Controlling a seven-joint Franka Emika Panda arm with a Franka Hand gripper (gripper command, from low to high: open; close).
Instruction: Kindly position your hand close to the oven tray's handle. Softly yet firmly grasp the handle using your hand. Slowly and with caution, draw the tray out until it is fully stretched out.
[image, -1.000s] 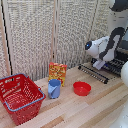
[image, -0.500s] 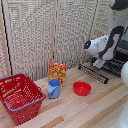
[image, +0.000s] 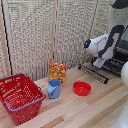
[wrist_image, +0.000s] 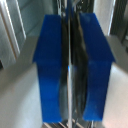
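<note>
Where the wooden table (image: 100, 107) meets the exterior view's right edge, the oven tray (image: 94, 73) lies flat and low, a dark rack of thin bars whose long axis runs from the screen side down toward the exterior view's right, its front rail facing the open tabletop. Behind it sits the oven (image: 120, 56), mostly hidden by the bulky white arm (image: 104, 46).

The hand (wrist_image: 75, 70) is seen best from the wrist view: two dark-blue fingers (wrist_image: 50, 65) pressed in from either side on a thin silvery bar that runs lengthwise through the narrow gap between them (the picture is blurred, so whether the pads truly touch the metal cannot be told for sure). That bar appears to be part of the tray, so the tray lies directly between the fingers and extends away past the fingertips. In the exterior view the fingers themselves show as a small blue patch beside the arm, which bends down over the tray's oven-side end.

Well away from the hand, out on the table, sit a red bowl (image: 82, 88), a blue cup (image: 54, 88), an orange box (image: 57, 73) standing upright just behind the cup, and a red basket (image: 20, 97) farthest off. A pale slatted screen (image: 45, 35) backs the scene.
</note>
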